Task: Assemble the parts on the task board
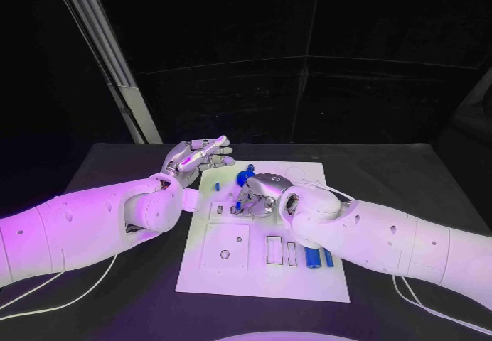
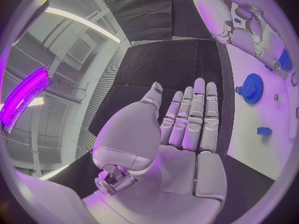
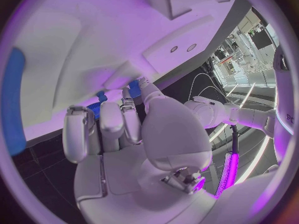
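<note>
Head view: white task board [image 1: 261, 277] lies mid-counter [image 1: 410, 177]. Left robot hand [image 1: 195, 158] hovers off the board's far left corner, fingers straight and together, holding nothing. Right robot hand [image 1: 261, 193] hovers over the board's upper middle, fingers curled onto a small blue part [image 1: 238, 207] (grasp itself unclear). Blue gear [image 1: 246, 174] sits just beyond it; two blue bars [image 1: 319, 257] lie near the board's right edge.

Left wrist view: palm flat, fingers [image 2: 194, 112] extended, empty. Gear [image 2: 252, 88] and a small blue block [image 2: 264, 131] rest on the board.

Right wrist view: fingertips [image 3: 129, 115] hover over the board beside blue pieces [image 3: 95, 107]; whether one is held, cannot tell.
</note>
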Available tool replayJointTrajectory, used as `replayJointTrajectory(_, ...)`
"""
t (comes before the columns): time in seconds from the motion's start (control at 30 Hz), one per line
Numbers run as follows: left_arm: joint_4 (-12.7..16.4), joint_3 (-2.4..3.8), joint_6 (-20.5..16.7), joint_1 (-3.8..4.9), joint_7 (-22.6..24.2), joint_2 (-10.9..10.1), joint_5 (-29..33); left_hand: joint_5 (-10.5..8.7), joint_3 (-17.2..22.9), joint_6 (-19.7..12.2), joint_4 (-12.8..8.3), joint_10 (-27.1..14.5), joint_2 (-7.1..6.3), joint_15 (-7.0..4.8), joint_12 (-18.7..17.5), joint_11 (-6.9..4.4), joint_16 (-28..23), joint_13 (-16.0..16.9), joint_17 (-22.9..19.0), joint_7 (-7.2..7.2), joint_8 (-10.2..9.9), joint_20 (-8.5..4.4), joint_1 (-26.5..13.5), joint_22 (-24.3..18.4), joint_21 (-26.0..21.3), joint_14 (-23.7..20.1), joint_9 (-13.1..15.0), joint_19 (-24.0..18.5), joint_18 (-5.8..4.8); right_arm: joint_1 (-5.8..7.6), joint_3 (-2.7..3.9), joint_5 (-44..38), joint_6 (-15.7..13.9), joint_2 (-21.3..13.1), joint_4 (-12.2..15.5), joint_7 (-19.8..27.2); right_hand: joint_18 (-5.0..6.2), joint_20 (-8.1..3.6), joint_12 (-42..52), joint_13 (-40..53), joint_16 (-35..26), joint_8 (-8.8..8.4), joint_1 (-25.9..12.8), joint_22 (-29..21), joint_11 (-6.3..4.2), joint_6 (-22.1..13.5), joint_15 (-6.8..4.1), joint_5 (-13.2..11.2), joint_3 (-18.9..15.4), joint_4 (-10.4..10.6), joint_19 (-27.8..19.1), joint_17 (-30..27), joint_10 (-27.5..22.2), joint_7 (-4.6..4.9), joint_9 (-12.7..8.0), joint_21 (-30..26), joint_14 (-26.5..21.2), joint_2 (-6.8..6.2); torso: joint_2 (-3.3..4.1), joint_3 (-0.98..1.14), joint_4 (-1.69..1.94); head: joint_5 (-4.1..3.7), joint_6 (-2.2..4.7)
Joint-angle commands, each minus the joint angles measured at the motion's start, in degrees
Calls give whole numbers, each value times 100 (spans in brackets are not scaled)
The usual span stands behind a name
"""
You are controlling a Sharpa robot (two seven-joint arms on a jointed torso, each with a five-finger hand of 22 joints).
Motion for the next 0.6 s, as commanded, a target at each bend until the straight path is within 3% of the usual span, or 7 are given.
replayJointTrajectory(0.03,4,5,66,10,0,-2,1,2,-6,0,-27,-20,22,23,-36,0,-28,1,7,10,-40,4,31,-9,-14,-3,0,54,89,-17,-20,-37,-21,-11,-7,-141,27,9,-36,469,-32,-25,-88,201,11,-61,38,-29,-86,35,-45,-22,-53,2,0,-32,8,-47,3,2,-1,-2,2)
replayJointTrajectory(0.47,0,5,67,10,-1,-6,1,2,-6,0,-27,-20,22,23,-36,0,-28,1,7,10,-40,4,31,-9,-14,-3,0,54,89,-25,-20,-39,-395,-35,62,-129,43,24,-116,402,-129,-57,-364,126,41,-236,59,68,-602,397,-88,-158,-121,33,5,-77,-17,-177,5,3,-2,-8,13)
replayJointTrajectory(0.6,-2,5,69,10,-1,-8,1,2,-6,0,-27,-20,22,23,-36,0,-28,1,7,10,-40,4,31,-9,-14,-3,0,54,89,-44,-19,-40,-673,-100,146,-66,51,35,-139,383,-168,-68,-353,86,59,-308,72,87,-733,472,-112,-214,-143,54,1,-98,-27,-192,4,4,-2,-10,9)
